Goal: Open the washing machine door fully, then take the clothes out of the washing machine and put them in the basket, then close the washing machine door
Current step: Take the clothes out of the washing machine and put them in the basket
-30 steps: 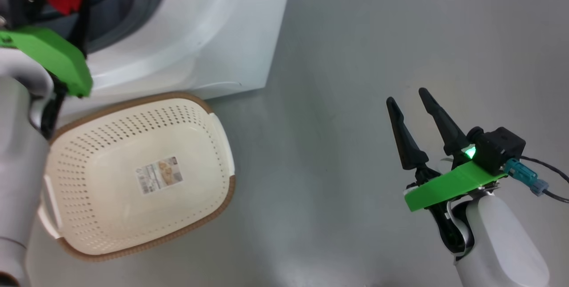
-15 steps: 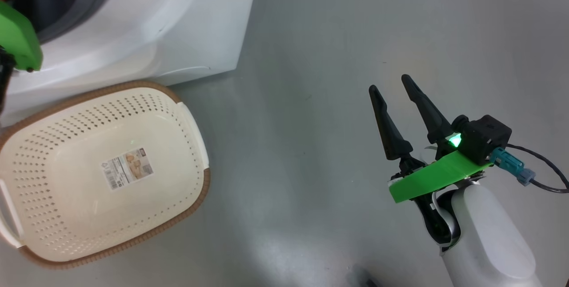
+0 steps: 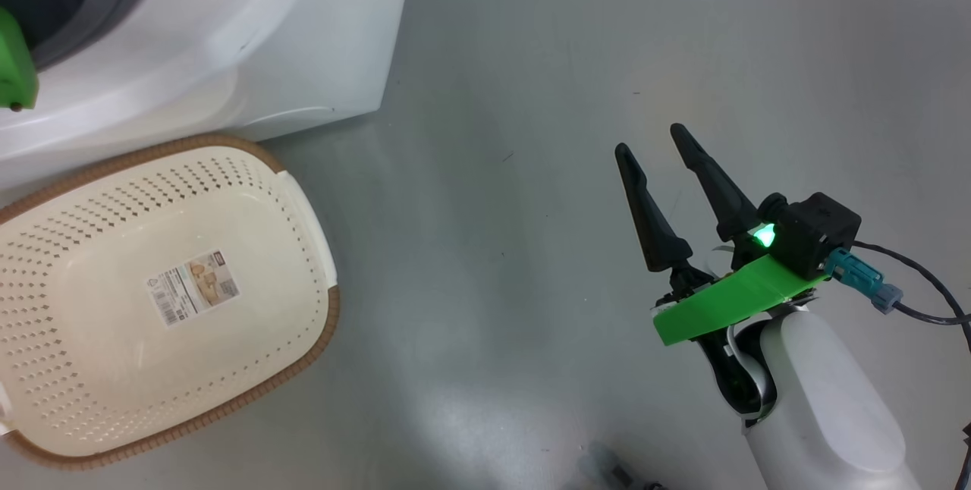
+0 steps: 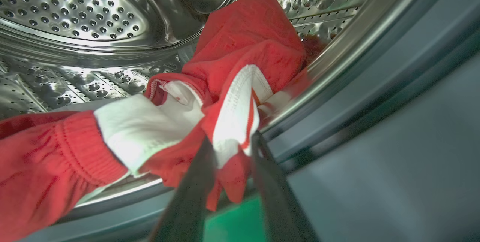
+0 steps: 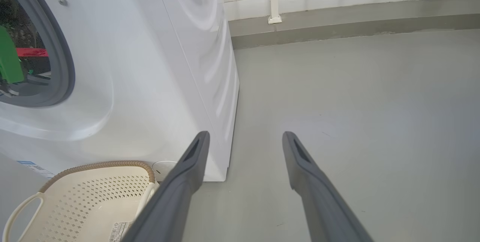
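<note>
Straddling a red-and-white fold of the clothes, the left claw reaches into the washing machine at the lower lip of the perforated steel drum. One dark finger lies on each side of the fold. The fingers are blurred in the left wrist view, so it cannot be told whether they press the fabric. The rest of the clothes lie across the drum lip and back into the drum. The right claw hangs above the grey floor, well apart from the machine, with its two fingers spread and nothing between them. The basket stands on the floor just in front of the machine, open side up, with a paper label on its bottom.
</note>
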Controlling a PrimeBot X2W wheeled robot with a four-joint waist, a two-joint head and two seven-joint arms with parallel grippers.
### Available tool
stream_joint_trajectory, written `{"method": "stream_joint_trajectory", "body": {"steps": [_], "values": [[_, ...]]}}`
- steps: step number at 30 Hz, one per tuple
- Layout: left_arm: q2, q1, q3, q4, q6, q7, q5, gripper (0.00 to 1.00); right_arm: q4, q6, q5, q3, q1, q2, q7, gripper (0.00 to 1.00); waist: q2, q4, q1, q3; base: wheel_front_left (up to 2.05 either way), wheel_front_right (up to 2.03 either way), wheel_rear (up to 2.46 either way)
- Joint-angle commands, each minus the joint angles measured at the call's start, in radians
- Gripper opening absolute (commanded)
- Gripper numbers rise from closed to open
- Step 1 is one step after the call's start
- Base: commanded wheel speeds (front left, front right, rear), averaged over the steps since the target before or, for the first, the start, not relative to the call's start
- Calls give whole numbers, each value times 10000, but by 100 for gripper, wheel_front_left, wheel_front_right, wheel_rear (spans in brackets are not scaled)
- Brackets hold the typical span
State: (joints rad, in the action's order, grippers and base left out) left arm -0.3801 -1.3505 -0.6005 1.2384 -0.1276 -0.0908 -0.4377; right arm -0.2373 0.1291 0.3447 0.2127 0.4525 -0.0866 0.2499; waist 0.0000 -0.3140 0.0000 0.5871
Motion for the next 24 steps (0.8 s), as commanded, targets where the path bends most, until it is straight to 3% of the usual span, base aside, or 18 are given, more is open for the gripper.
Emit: {"method": "stream_joint_trajectory", "body": {"steps": [1, 14, 18, 24], "values": [[-466, -336, 56, -66, -31, -105, -130, 0, 213, 16, -6, 198, -42, 56, 118, 100, 0, -9, 0, 37, 0, 0, 0], [-123, 140, 272, -13, -31, -1462, -880, 0, 168, 16, -85, -21, -154, -37, 118, 100, 0, 441, 0, -533, 0, 0, 0], [-108, 955, 767, -718, -28, -1697, -1352, 0, 144, 16, -119, -177, -371, -188, 118, 100, 0, 835, 0, -1045, 0, 0, 0], [-237, 2580, 2228, -3087, 269, -1706, -1347, 0, 136, 16, -136, -399, -696, -399, 118, 100, 0, 1331, 0, -1603, 0, 0, 0]]}}
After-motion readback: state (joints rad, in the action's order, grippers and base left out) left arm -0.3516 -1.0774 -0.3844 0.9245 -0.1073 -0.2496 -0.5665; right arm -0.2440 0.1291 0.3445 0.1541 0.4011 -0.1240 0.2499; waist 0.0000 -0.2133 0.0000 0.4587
